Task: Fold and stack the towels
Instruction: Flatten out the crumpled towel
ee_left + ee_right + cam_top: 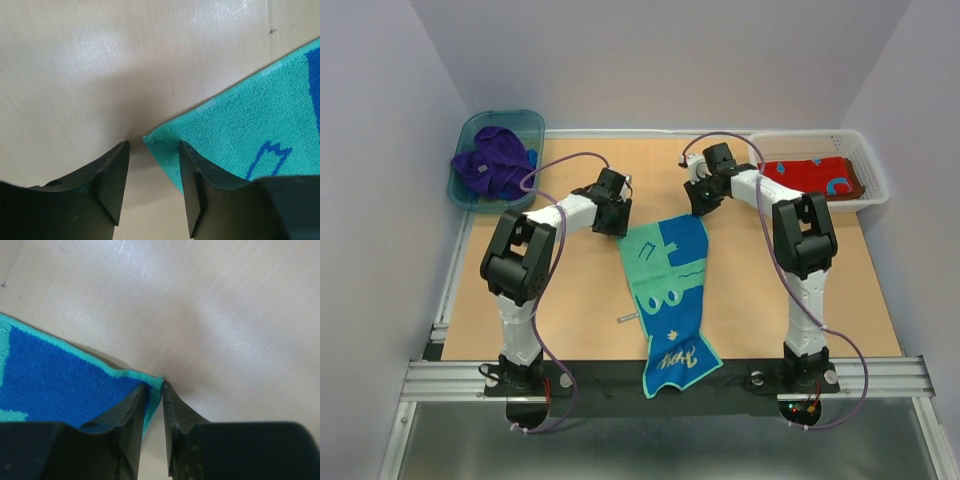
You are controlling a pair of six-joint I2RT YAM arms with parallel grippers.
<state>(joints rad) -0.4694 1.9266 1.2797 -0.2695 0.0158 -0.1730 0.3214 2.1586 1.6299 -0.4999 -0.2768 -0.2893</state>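
A teal-and-blue patterned towel point(672, 290) lies spread flat on the table, and its near end hangs over the front edge. My left gripper point(618, 222) is open at the towel's far left corner. In the left wrist view that corner point(240, 130) lies between the spread jaws of the left gripper point(153, 147), and one finger point(192, 185) rests over the cloth. My right gripper point(698, 205) is shut on the far right corner. In the right wrist view the teal hem point(55, 375) is pinched in the right gripper point(155, 387).
A purple towel point(495, 160) lies bunched in the teal tub point(535, 120) at the back left. A red towel with blue marks point(815, 178) lies in the white mesh basket point(875, 185) at the back right. A small grey piece point(628, 318) lies beside the towel's left edge.
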